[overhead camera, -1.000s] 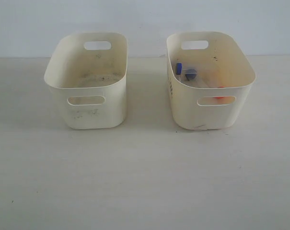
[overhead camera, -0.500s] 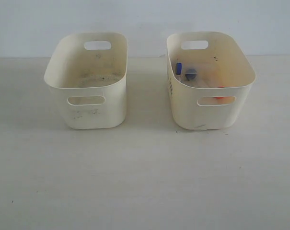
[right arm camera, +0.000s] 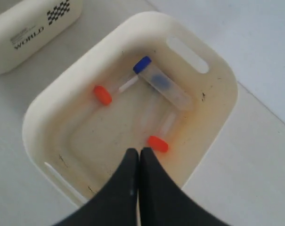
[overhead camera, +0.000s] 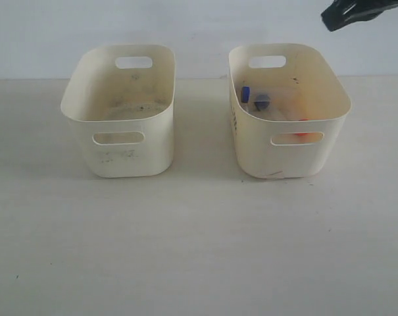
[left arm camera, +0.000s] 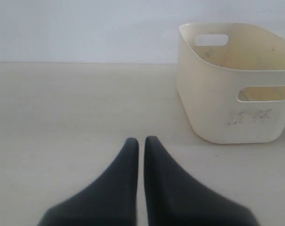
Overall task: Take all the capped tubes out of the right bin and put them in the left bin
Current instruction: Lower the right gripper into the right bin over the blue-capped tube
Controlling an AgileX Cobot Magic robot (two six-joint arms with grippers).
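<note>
Two bins stand side by side on the bench point(overhead camera: 199, 250): the paler, smudged left bin point(overhead camera: 120, 155) and the yellowish right bin point(overhead camera: 287, 161). All the capped tubes point(right arm camera: 166, 88) lie on the floor of the right bin. The right wrist view shows three: one blue-capped tube and two with orange-red caps point(right arm camera: 102, 94) point(right arm camera: 157, 143). A dark patch on the blue-capped one could be a fourth cap, but I cannot tell from this view. The left bin shows only specks and grey marks inside.

The right end effector point(right arm camera: 138, 153) hangs above the right bin with its fingers pressed together, gripping nothing. One orange-red cap lies below, nearest its fingertips. The blue-capped tube lies farther ahead, towards the far handle cut-out.

The left end effector point(left arm camera: 140, 141) is pinched to a thin seam and empty. It sits low over bare bench, with the left bin ahead and off to one side, well apart from it.

The exterior view shows a dark blue-grey patch beside the blue cap, and only a dark tip of the right arm point(overhead camera: 347, 14). Only the right wrist view shows the side of the left bin printed "WORLD".
</note>
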